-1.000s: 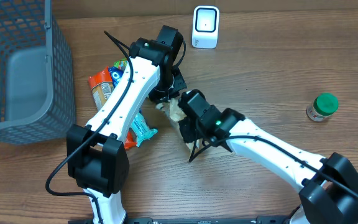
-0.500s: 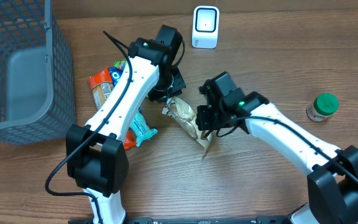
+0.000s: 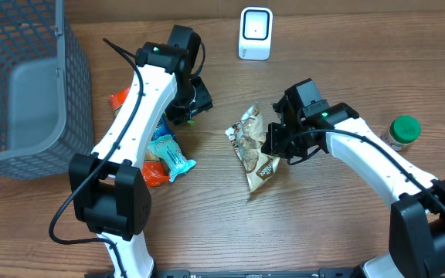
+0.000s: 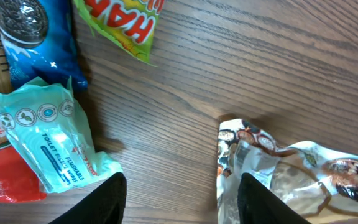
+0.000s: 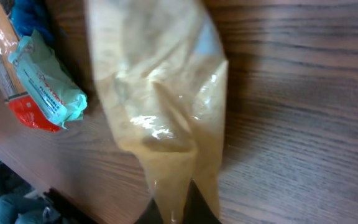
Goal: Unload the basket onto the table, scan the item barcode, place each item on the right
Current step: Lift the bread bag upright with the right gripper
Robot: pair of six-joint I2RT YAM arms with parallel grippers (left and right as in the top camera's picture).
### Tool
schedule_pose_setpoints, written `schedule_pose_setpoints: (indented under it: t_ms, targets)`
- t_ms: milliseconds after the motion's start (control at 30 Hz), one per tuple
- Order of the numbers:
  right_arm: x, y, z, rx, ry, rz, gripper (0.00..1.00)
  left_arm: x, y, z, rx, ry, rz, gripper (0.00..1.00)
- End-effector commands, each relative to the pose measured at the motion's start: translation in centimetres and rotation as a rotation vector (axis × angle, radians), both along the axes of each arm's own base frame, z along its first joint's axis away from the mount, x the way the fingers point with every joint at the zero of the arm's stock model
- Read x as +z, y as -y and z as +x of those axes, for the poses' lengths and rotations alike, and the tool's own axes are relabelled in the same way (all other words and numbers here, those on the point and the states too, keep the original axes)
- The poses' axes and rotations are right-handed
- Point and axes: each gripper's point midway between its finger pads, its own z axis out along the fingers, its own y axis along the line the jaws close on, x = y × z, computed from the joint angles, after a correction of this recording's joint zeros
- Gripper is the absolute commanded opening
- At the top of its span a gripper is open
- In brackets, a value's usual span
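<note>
Overhead, the snack pouch [image 3: 252, 147] is held above the wooden surface, nearer to me than the white scanner [image 3: 255, 33] and almost straight in line with it. My right jaws sit at the pouch's edge, to the scanner's right and closer to me. In the right wrist view, which is blurred, the pouch [image 5: 160, 93] narrows to an end pinched between my nearly closed right jaws.

My left jaws hang to the scanner's left and a little nearer to me. The left wrist view shows their two fingers [image 4: 107, 199] standing apart over bare wood with nothing between them, and the pouch [image 4: 291, 168] just beside one finger.

A teal wipes pack [image 3: 170, 154] and a red packet [image 3: 151, 174] lie left of the scanner and nearer me. The grey basket [image 3: 74, 85] stands far to its left, and a green-lidded jar [image 3: 401, 132] well to its right.
</note>
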Motion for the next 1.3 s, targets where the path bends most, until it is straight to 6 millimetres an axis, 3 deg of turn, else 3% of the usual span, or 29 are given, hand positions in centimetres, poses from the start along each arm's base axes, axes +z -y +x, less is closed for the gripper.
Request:
schedule_pose_setpoints:
  t_ms: [0,67,233,433,533,633,700,933,1267]
  targets:
    - [0.7,-0.4,0.2,0.002,-0.007,0.026,0.4,1.7,0.3,0.1,-0.025,0.045,-0.02,0.51]
    - [0.6,-0.3,-0.1,0.01,-0.014,0.02,0.45,1.7,0.3,0.1,-0.026,0.045,-0.02,0.51]
    - [1.2,0.0,0.2,0.038,0.011,0.0,0.43,1.7,0.2,0.1,-0.038,0.048,-0.014,0.51]
    - [4.6,1.9,2.2,0.05,0.1,-0.142,0.36,1.7,0.1,0.2,-0.043,0.05,-0.014,0.5]
    - [6.8,1.9,3.3,0.051,0.153,-0.15,0.28,1.8,0.2,0.2,-0.043,0.053,-0.015,0.45]
    - [7.5,1.3,4.0,0.05,0.184,-0.124,0.13,1.8,0.2,0.3,-0.043,0.055,-0.016,0.39]
    - [7.2,0.7,4.2,0.058,0.187,-0.104,0.04,1.8,0.2,0.3,-0.043,0.056,-0.017,0.34]
    - [4.6,-0.4,3.9,0.072,0.109,-0.066,0.04,1.7,0.2,0.1,-0.051,0.05,-0.014,0.2]
    - [0.2,0.5,2.4,0.047,0.018,-0.108,0.04,1.4,0.2,0.1,-0.052,0.041,-0.012,0.19]
